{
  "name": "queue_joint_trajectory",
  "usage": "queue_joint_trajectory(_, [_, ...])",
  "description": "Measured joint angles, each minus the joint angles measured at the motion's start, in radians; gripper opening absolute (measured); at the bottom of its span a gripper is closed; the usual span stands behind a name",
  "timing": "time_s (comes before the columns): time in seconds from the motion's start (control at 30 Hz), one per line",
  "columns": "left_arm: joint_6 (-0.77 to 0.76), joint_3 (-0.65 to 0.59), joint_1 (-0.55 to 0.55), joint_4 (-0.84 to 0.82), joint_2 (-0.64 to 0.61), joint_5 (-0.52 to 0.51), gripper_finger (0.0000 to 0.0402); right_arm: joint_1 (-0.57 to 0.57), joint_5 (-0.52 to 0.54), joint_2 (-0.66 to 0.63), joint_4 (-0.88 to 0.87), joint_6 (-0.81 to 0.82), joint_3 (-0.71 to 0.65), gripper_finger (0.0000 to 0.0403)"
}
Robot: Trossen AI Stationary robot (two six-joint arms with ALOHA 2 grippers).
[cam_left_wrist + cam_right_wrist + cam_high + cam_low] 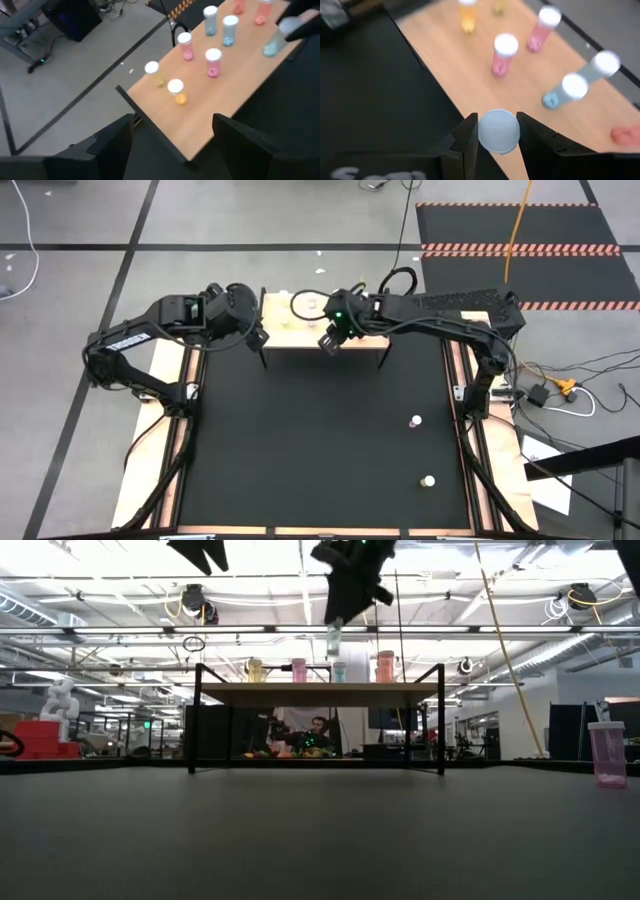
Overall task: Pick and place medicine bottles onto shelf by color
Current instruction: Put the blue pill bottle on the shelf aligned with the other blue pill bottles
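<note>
The light-wood shelf stands at the table's far edge. Several white-capped bottles stand upright on its top: yellow, pink and blue-green. My right gripper is above the shelf's near edge and is shut on a pale blue-green bottle. My left gripper is open and empty above the shelf's left end. Two more bottles stand on the black mat at the right. My right gripper pinches the bottle's capped upper end between its two fingers, one on each side. The fingers come from above, pointing down. The bottle hangs upright below them, lifted clear of the shelf top.
A reddish bottle stands toward the shelf's right part. A pink bottle stands on the mat at the near right. The shelf's black legs stand on the mat. Wooden strips run along the table's sides.
</note>
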Motion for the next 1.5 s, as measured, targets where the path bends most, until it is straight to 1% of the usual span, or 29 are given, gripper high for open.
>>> queue_joint_trajectory(0.2, [0.1,0.0,0.066,0.035,0.001,0.003,0.0273,-0.05,-0.006,0.026,-0.02,-0.004,0.0,0.0113])
queue_joint_trajectory(0.37, [0.143,0.0,0.114,0.04,0.001,0.036,0.0273,-0.111,-0.045,0.022,0.009,-0.002,-0.017,0.0114])
queue_joint_trajectory(0.47, [0.167,0.0,0.14,0.052,0.001,0.038,0.0273,-0.133,-0.097,0.025,0.039,-0.002,-0.047,0.0114])
queue_joint_trajectory(0.63, [0.18,0.0,0.165,0.071,0.001,0.074,0.0273,-0.125,-0.106,0.026,0.054,0.007,-0.093,0.0114])
queue_joint_trajectory(1.2, [0.196,0.0,0.174,0.128,0.001,0.075,0.0273,-0.128,-0.133,0.023,0.054,-0.061,-0.093,0.0115])
queue_joint_trajectory(1.3, [0.197,0.0,0.174,0.128,0.001,0.083,0.0273,-0.129,-0.133,0.023,0.054,-0.064,-0.093,0.0126])
queue_joint_trajectory(1.43, [0.198,0.0,0.174,0.136,0.001,0.087,0.0273,-0.129,-0.135,0.024,0.052,-0.08,-0.093,0.0154])
queue_joint_trajectory(1.5, [0.198,0.0,0.174,0.135,0.001,0.087,0.0273,-0.13,-0.154,0.023,0.053,-0.08,-0.093,0.0166])
